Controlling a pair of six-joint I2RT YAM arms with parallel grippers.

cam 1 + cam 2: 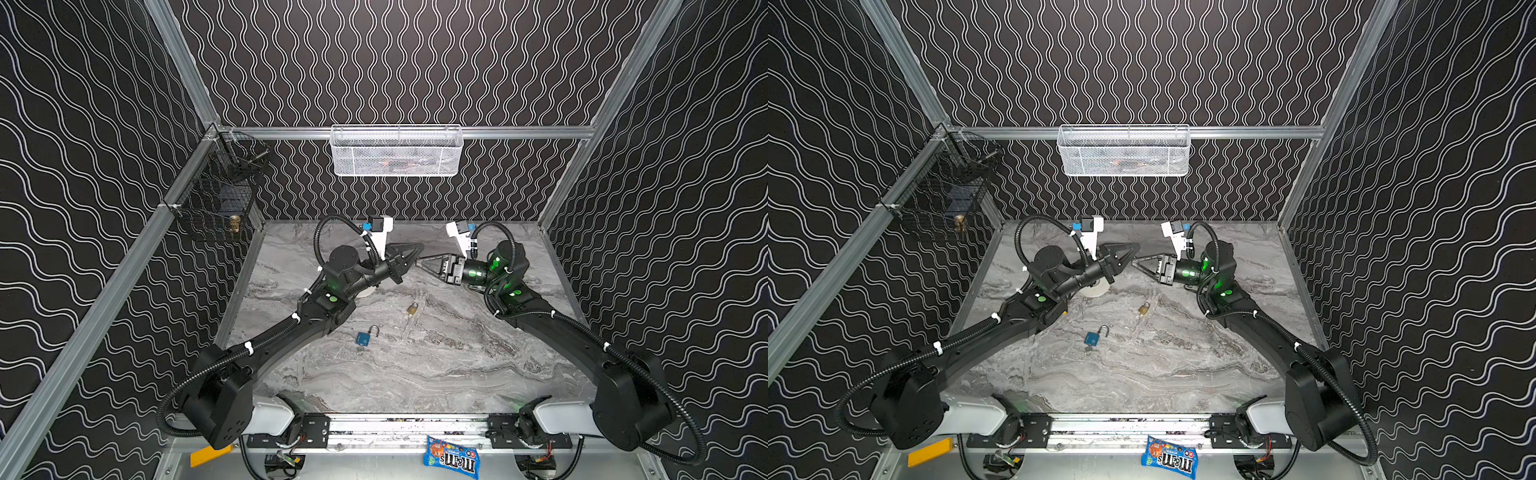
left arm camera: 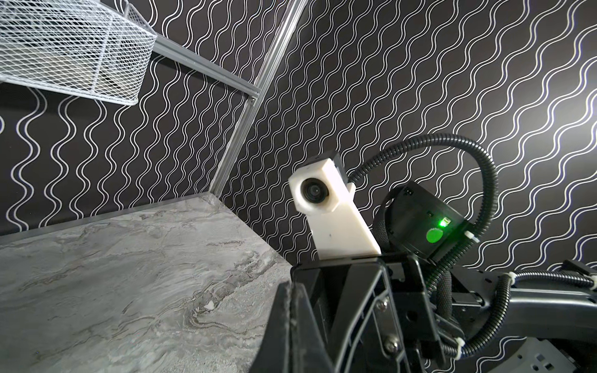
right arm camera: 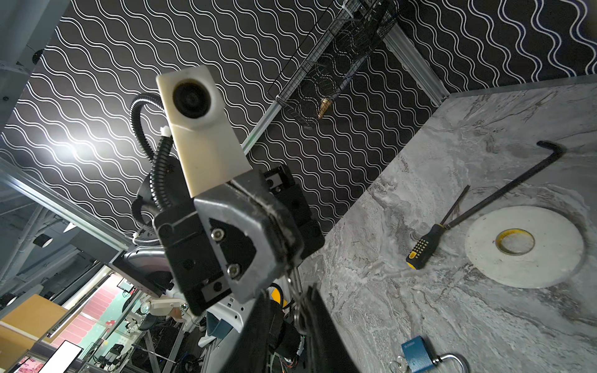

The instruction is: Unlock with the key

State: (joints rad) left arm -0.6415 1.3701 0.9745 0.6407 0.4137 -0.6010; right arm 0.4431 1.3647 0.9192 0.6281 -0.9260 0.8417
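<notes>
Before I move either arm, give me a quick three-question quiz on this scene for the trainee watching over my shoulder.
1. True or false: the blue padlock lies on the table, apart from both the left pincer and the right pincer.
2. Which item is partly hidden under the left arm in both top views? A) tape roll B) blue padlock C) brass padlock
3. In the right wrist view, which tool with a black-and-yellow handle lies beside the tape roll?
Key: 1 true; 2 A; 3 the screwdriver.
</notes>
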